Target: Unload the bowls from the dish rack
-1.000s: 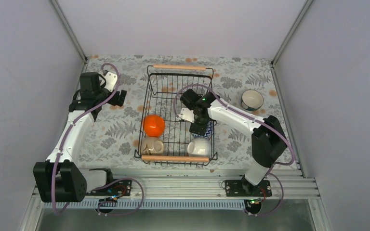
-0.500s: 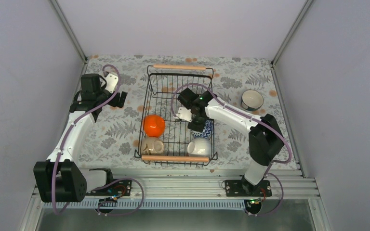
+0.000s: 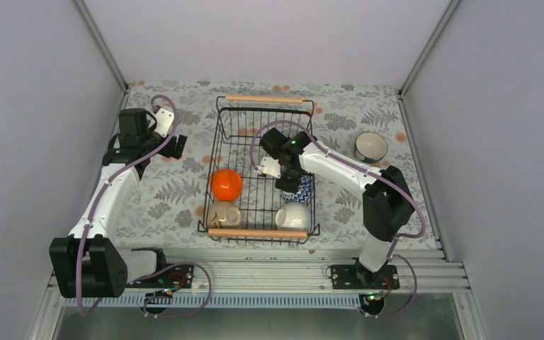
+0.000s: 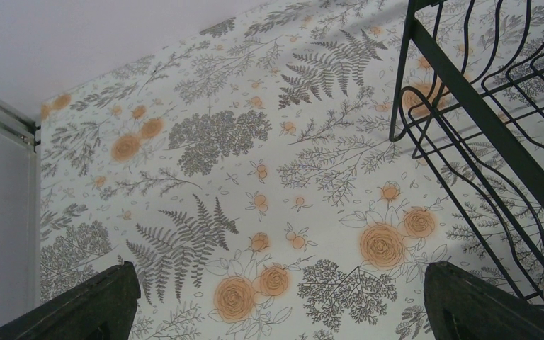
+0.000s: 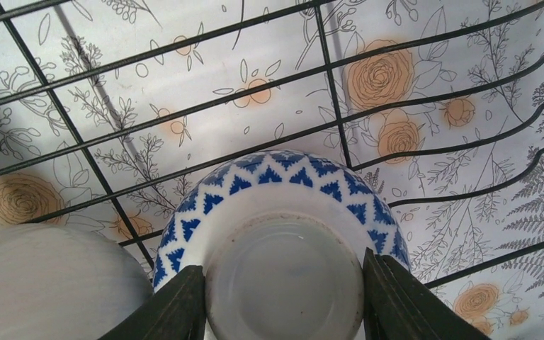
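- The right fingers [image 5: 177, 304] are clamped on either side of the foot of the upturned blue-and-white patterned bowl [image 5: 283, 184]. It lies at the right side of the black wire dish rack [image 3: 216, 142].
- The left fingers [image 4: 85, 304] are spread wide apart over the floral-covered desk [image 3: 163, 191], left of the rack.
- The round orange bowl [image 3: 226, 184], beige bowl [image 3: 223, 212] and white bowl [image 3: 294, 216] lie in the rack.
- The teal bowl with white interior [image 3: 370, 146] stands on the desk to the right of the rack.

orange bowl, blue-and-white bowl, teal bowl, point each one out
orange bowl [image 3: 226, 184], top external view, middle of its rounded outside
blue-and-white bowl [image 5: 283, 283], right wrist view, middle of its white underside
teal bowl [image 3: 371, 146], top external view, its white inside
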Robot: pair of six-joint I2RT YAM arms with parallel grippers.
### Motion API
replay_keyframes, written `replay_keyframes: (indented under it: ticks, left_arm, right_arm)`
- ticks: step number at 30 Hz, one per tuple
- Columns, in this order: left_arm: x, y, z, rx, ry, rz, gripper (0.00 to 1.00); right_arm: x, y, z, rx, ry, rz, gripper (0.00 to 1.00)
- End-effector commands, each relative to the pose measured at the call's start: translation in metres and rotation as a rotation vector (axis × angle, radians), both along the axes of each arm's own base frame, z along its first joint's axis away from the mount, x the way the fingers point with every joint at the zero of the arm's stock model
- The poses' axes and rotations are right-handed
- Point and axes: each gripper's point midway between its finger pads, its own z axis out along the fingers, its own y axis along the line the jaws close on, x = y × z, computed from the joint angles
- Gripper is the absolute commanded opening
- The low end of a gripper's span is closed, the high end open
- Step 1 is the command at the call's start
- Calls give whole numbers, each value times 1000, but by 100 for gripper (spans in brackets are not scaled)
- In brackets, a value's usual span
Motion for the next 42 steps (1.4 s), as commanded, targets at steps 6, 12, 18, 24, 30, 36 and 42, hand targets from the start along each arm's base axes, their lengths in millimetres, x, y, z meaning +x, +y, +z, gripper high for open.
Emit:
replay_keyframes:
  ticks: [6, 12, 18, 24, 30, 36, 42]
  left_arm:
    - [4, -2, 29, 5, -48, -26, 100]
    - [2, -16, 65, -27, -86, -93, 100]
    - [0, -35, 82, -91, -65, -174, 100]
    - [0, -59, 97, -214, -46, -277, 100]
    - [2, -94, 111, -402, 25, -453, 100]
    - [12, -120, 114, -553, 98, -616, 100]
    - [19, -142, 109, -692, 184, -736, 100]
  right_arm:
    - [44, 25, 46, 92, -183, -38, 6]
    - [64, 41, 66, 159, -244, -51, 6]
    - [81, 55, 81, 226, -291, -63, 5]
    - [89, 65, 120, 336, -365, -84, 5]
    - [90, 64, 172, 435, -464, -91, 5]
    - [91, 62, 205, 491, -530, -106, 5]
    - [85, 59, 250, 612, -624, -112, 5]
